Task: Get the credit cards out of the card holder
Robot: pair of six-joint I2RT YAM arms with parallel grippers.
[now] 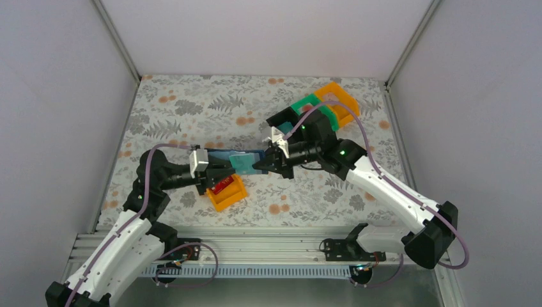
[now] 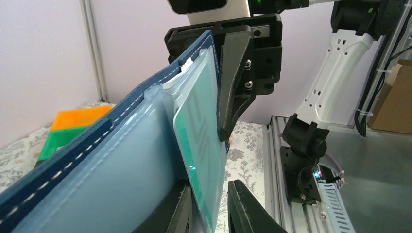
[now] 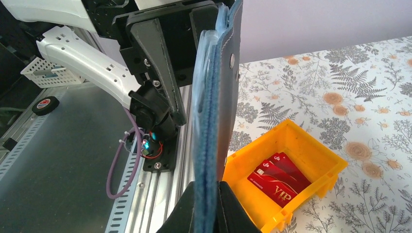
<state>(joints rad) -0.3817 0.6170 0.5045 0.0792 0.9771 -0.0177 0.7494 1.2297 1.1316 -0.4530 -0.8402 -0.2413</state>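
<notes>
The right pincer (image 3: 208,190) stands clamped on the card holder (image 3: 228,87), held aloft over the bench (image 1: 192,102); the left pincer (image 2: 212,188) sits slightly apart around the teal credit card (image 2: 199,131); pinch it firmly, then draw it straight out.

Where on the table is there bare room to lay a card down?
Free: the far-left cloth between the table's far edge and the left arm; the near-right patch between the orange bin holding red cards and the right arm. Crowded: mid-table around the card holder, and the far-right bin cluster.
</notes>
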